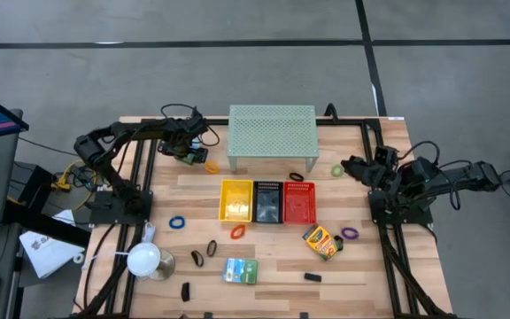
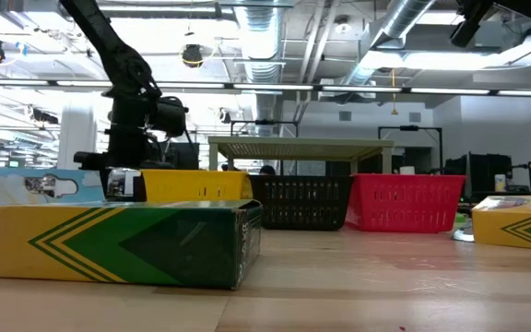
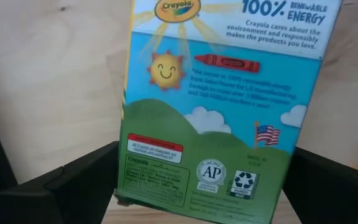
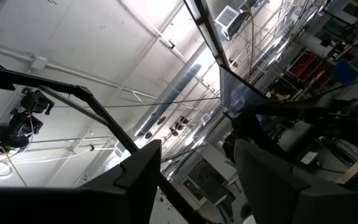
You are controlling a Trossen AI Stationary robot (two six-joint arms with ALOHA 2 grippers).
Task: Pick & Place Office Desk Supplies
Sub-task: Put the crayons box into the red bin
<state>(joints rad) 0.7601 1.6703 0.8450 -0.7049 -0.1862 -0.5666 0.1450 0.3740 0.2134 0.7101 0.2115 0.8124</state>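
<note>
My left gripper (image 1: 189,152) is at the table's far left, beside the mesh shelf, open around a crayon box (image 3: 216,106) whose blue-and-green printed back fills the left wrist view. My right gripper (image 1: 351,166) hangs open at the far right, next to a green ring (image 1: 336,170); its wrist view faces the ceiling between its fingers (image 4: 135,180). Lying flat on the table are a second crayon box (image 1: 321,241), a green-white box (image 1: 240,270), an orange ring (image 1: 212,166), a blue ring (image 1: 177,221), a red ring (image 1: 237,232), a purple ring (image 1: 350,233) and black clips (image 1: 198,258). My left gripper has the crayon box between its two open fingers (image 3: 86,180), one by each long side edge near the green lower end (image 3: 185,186). The printed back faces the wrist camera. Whether the box rests on the wood or is lifted, I cannot tell.
Yellow (image 1: 235,200), black (image 1: 266,202) and red (image 1: 299,202) bins stand in a row at mid-table, in front of the pale green mesh shelf (image 1: 271,133). A white round-headed lamp (image 1: 144,260) stands near the left front. Arm frames run along both side edges.
</note>
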